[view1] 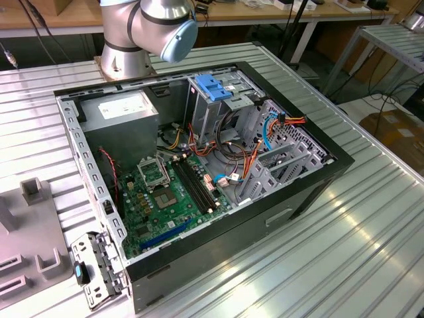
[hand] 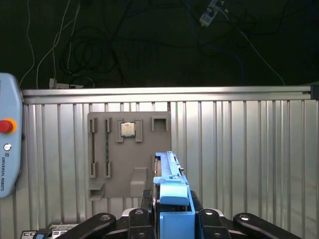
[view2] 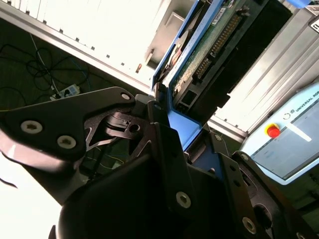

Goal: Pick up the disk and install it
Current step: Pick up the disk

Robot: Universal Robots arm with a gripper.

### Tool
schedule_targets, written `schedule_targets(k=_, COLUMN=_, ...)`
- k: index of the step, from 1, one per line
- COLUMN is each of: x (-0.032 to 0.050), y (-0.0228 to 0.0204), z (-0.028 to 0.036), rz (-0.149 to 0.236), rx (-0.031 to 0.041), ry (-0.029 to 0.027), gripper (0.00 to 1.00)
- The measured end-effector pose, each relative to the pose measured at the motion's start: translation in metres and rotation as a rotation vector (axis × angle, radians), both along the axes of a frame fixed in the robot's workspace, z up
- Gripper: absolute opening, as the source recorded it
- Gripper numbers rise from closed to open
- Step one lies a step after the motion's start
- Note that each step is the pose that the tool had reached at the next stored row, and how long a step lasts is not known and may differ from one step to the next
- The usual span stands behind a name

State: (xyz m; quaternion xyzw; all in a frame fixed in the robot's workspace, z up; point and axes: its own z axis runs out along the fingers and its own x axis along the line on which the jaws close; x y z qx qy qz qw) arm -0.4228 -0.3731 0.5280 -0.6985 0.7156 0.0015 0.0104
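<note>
So in the exterior view there's one black open-sided computer case (view1: 291,199) sitting about mid-way on the ribbed aluminium table (view1: 371,218). There's a wide bare strip of table on the exterior view's right of it and a narrower strip on the left. That left strip holds one flat grey fixture plate (view1: 33,232) right at the table's edge, plus one small perforated metal bracket (view1: 99,268) just beside the case corner. Inside the case: one green motherboard (view1: 165,192) and one light-blue ribbed latch (view1: 214,86) on the drive cage. The grey arm with its blue cap (view1: 142,26) stands at the table's far side. In the second wrist view, the black gripper (view2: 187,134) has its two fingers (view2: 164,139) clamped onto the disk (view2: 219,40), a flat dark drive with bright blue plastic rails and its green circuit board showing. It's up in the air off the table, with the table's edge rail passing just beside it and dark floor with loose cables beyond. One pale-blue teach pendant (view2: 289,144) with one red button (view2: 272,131) is near. In the first wrist view the disk (hand: 168,172) stands edge-on between the fingers, above the table, near the plate (hand: 119,164), which carries one square chip (hand: 128,129). There's plenty of bare table on the other side of the disk.
</note>
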Motion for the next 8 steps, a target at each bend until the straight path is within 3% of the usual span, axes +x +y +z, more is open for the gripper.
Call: schedule_targets(k=8, x=0.0047, y=-0.0001, z=0.0, rz=0.0, rx=0.0, ry=0.0, gripper=0.37)
